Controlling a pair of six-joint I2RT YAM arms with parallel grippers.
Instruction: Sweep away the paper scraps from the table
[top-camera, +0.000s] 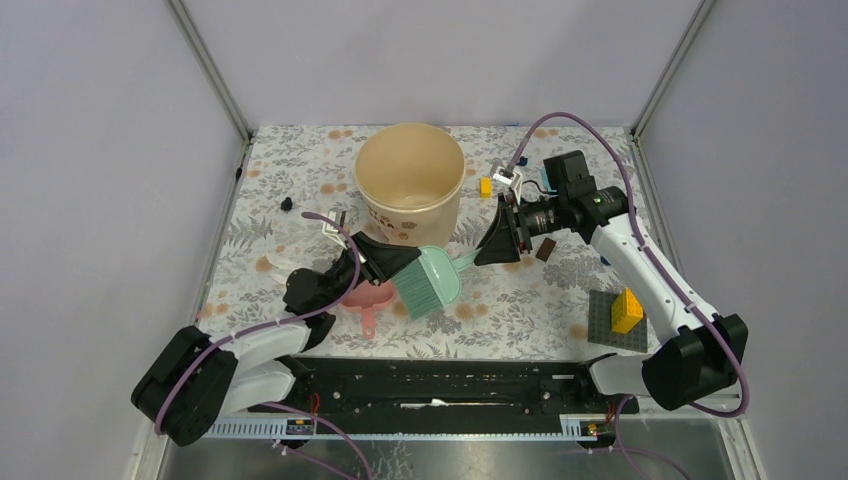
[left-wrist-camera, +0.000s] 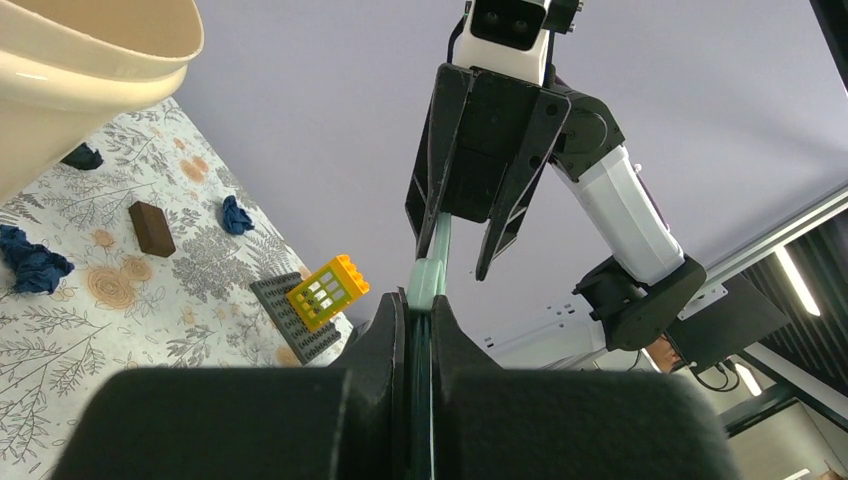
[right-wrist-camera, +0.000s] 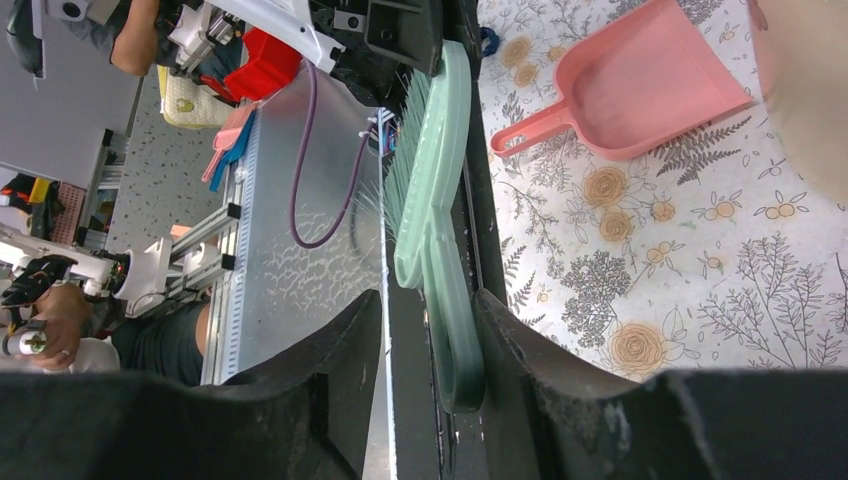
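We were mid-handover: left pincer (top-camera: 393, 262) pinched the brush (top-camera: 428, 283) head, right pincer (top-camera: 485, 250) was spread astride its handle, scraps (left-wrist-camera: 35, 262) lay on the table (top-camera: 500, 310) below both, so next the right had to clamp before the left released.

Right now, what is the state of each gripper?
Left gripper: closed on the green brush.
Right gripper: open around the brush's handle.

The brush (top-camera: 428, 280) is smooth plastic with fine bristles; the dustpan (right-wrist-camera: 650, 85) is smooth plastic too. The bucket (top-camera: 410, 180) looks faintly glossy plastic, the table (top-camera: 520, 305) a matt printed covering, the scraps (left-wrist-camera: 35, 262) crumpled paper.
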